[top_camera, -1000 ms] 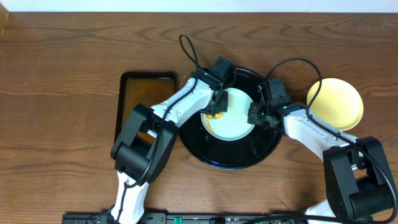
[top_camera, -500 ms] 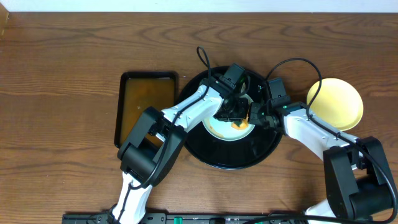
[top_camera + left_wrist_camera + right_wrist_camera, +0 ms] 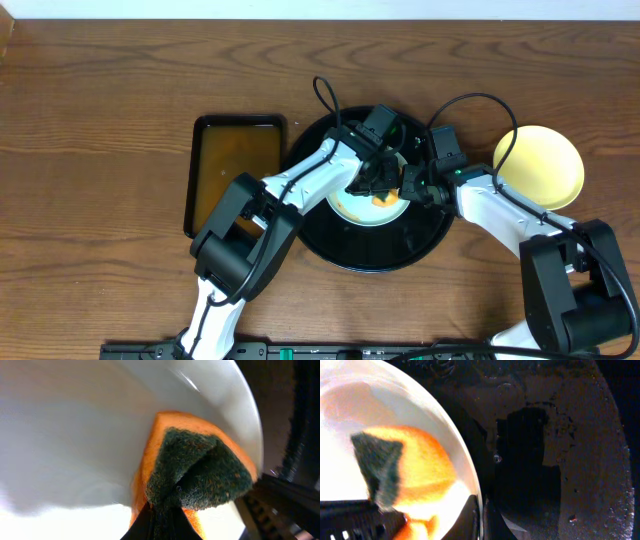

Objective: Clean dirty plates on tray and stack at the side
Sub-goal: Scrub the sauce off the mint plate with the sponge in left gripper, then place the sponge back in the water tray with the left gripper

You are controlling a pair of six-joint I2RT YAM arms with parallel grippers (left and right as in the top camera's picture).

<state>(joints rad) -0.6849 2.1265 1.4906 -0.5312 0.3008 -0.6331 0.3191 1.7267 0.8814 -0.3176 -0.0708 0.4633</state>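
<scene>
Inspection found a pale green plate (image 3: 350, 207) lying on the round black tray (image 3: 340, 245) at the middle of the table (image 3: 100, 120). The left gripper (image 3: 375, 183) was over the plate's upper right part, clamped on a sponge (image 3: 200, 467). The sponge was orange with a dark green scouring face, folded and pinched at its lower end, and it was pressed against the plate's inner surface near the rim. The right gripper (image 3: 408, 187) was at the plate's right edge, its fingers closed over the rim, one above and one below. A sauce smear could be made out on the visible part of the plate. A yellow plate (image 3: 540, 165) sat on the bare table to the right of the black tray, just beside it. A rectangular brown tray (image 3: 235, 165) lay to the left.
</scene>
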